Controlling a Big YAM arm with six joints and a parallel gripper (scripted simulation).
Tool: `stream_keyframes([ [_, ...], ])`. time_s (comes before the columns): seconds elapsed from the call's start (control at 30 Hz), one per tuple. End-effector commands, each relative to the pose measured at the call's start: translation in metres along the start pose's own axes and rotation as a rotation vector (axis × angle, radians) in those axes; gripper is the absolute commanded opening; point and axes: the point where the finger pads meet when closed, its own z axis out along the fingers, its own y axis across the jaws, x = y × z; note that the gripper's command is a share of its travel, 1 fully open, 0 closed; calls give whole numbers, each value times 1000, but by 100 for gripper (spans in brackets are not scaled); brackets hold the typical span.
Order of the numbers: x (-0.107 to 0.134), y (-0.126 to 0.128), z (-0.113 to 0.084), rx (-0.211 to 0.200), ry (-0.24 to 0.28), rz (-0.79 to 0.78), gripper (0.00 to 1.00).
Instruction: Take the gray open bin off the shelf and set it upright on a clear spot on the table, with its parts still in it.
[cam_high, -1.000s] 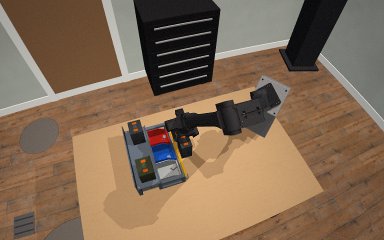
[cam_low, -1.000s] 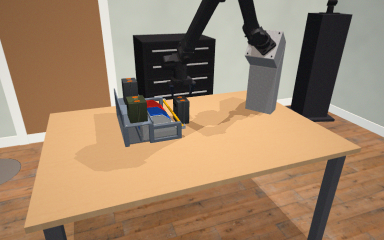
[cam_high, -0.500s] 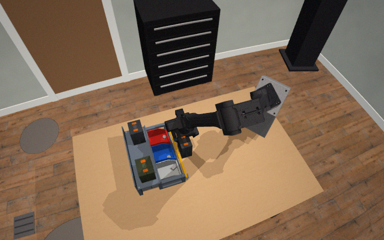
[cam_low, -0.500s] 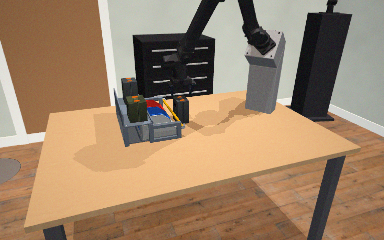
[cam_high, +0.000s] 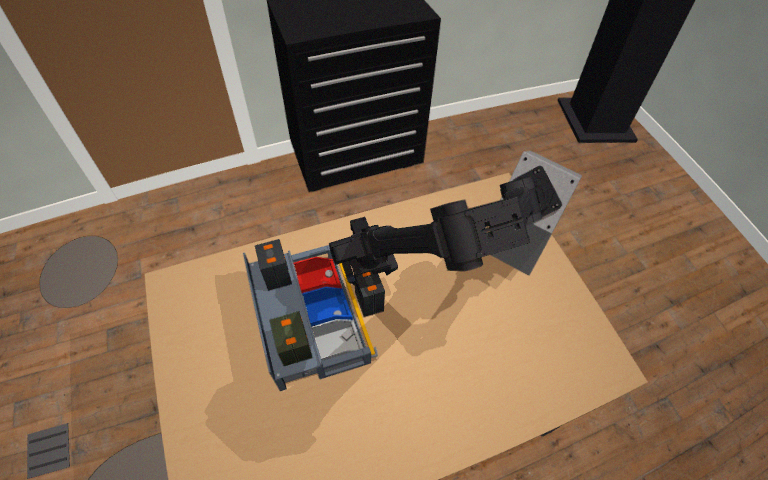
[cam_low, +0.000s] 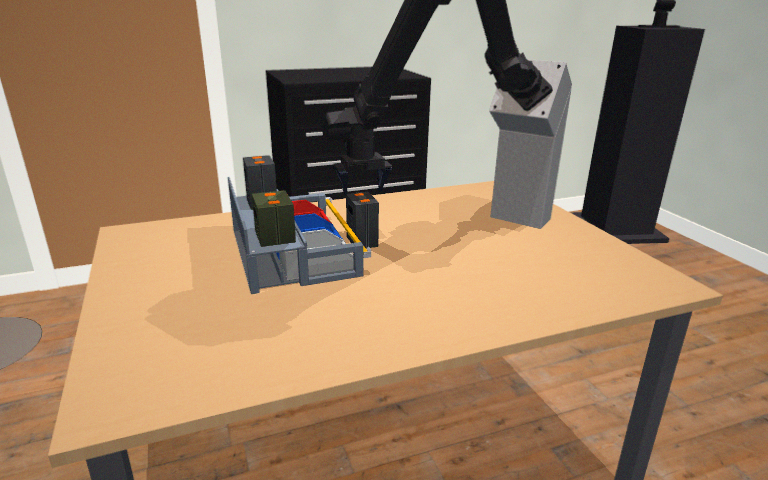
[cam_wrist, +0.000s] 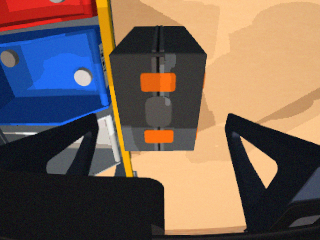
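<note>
The shelf (cam_high: 270, 316) (cam_low: 277, 247) on the counter (cam_high: 487, 362) (cam_low: 396, 316) (cam_wrist: 250, 100) carries three open bins side by side along its front. The red bin (cam_high: 314, 275) (cam_low: 308, 209) (cam_wrist: 45, 12), farthest from the exterior camera, has a pale round part in it. The blue bin (cam_high: 325, 302) (cam_low: 314, 223) (cam_wrist: 55, 55) in the middle holds two pale round parts in the wrist view. The gray open bin (cam_high: 334, 332) (cam_low: 321, 238) (cam_wrist: 106, 134), at the near end, contains a thin, bent part, probably metal, though it is too small to name for certain. A yellow rail (cam_high: 356, 308) (cam_low: 342, 221) (cam_wrist: 112, 85) runs across the fronts of all three. On the upper deck behind them stand a dark case (cam_high: 274, 266) (cam_low: 259, 176) and a green case (cam_high: 289, 339) (cam_low: 274, 219), both upright with orange latches.

The end effector (cam_low: 362, 189) (cam_wrist: 161, 120) is open and grips nothing, pointing down above the counter in front of the rail. Another black case (cam_high: 370, 295) (cam_low: 363, 219) (cam_wrist: 157, 95) stands upright just outside the rail, near the fingertips. The gray bin is still seated in the shelf, beyond that case toward the exterior camera and lower than the fingers.

It sits upright, mouth up, its long axis running from the deck out toward the yellow rail, parallel to the other bins.
</note>
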Motion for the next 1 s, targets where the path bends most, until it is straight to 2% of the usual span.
stream_keyframes([
  [0.0, 3, 10, 1, -21, 2, -16, 100],
  [0.97, 4, 12, 3, -15, 3, -13, 100],
])
